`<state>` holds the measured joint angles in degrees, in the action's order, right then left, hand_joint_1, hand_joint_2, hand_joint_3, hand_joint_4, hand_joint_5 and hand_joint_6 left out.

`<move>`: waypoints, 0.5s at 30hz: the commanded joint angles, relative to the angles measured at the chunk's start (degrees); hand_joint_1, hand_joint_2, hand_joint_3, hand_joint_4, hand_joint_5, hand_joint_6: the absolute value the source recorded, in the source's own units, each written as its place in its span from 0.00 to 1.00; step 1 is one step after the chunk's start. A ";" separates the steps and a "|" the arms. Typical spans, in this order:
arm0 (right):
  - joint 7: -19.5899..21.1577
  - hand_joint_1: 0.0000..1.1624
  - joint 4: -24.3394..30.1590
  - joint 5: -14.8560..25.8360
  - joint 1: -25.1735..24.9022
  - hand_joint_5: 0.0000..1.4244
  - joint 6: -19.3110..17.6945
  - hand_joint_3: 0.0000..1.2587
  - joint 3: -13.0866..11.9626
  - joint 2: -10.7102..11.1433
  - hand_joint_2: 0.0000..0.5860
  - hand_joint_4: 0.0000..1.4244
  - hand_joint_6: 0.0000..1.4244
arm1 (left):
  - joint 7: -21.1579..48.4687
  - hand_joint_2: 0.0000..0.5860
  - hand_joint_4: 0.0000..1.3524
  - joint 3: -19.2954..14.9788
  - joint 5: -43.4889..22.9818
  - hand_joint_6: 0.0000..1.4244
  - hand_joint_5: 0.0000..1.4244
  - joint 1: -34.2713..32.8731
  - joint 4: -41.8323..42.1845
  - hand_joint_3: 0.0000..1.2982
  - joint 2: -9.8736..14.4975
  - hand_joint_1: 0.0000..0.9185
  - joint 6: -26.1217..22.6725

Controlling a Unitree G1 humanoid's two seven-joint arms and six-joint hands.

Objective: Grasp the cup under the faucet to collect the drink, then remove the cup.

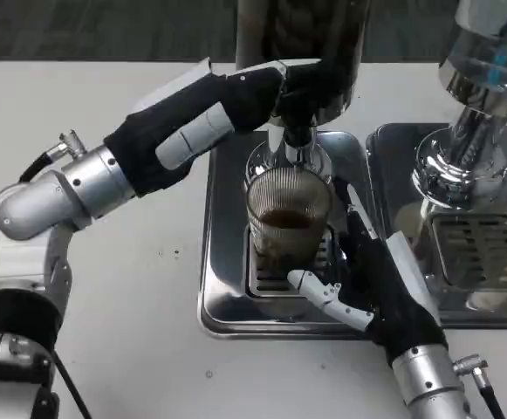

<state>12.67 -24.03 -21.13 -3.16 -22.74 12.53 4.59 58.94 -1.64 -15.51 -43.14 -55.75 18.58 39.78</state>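
The cup [288,223] stands on the drip tray [222,288] right under the faucet [298,153], with dark drink pooled low inside. The right hand [371,279] reaches to the cup from its right side, fingers [318,291] open near its base. The left hand [266,92] reaches to the dispenser [310,44] above the faucet; whether its fingers are together or apart there I cannot tell. A second machine [476,131] stands to the right of the cup.

Risks, as I judge them: pulling the cup away while drink runs would wet the tray; a loose hold low on ribbed glass could tip it onto the bench [131,262]; lifting straight up would knock the faucet.
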 commanded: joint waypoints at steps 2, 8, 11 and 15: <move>1.51 0.49 -0.70 -0.57 -0.40 0.00 -1.05 0.00 0.12 -0.42 0.40 0.00 0.01 | 0.42 0.14 0.13 -3.83 -1.96 0.08 0.12 3.32 2.34 0.18 1.24 0.00 -1.64; 2.25 0.50 -0.28 -1.18 -0.54 0.00 -1.17 0.00 0.66 -0.45 0.40 0.00 0.01 | -0.20 0.13 0.14 -7.56 -3.31 0.08 0.12 7.43 4.49 0.18 3.70 0.00 -2.46; 2.40 0.50 -0.01 -1.50 -0.57 0.00 -1.24 0.00 0.79 -0.37 0.39 0.00 0.01 | -0.83 0.13 0.14 -8.57 -2.97 0.08 0.12 8.98 4.50 0.18 4.73 0.00 -2.53; 2.45 0.50 0.32 -1.87 -0.56 0.00 -1.24 0.00 0.94 -0.17 0.39 0.00 0.01 | -1.86 0.14 0.14 -8.99 -1.52 0.08 0.12 11.50 3.36 0.18 6.10 0.00 -2.18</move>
<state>14.57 -24.31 -22.63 -3.36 -22.89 13.38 4.44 57.84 -10.35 -18.13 -33.55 -52.05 23.60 37.70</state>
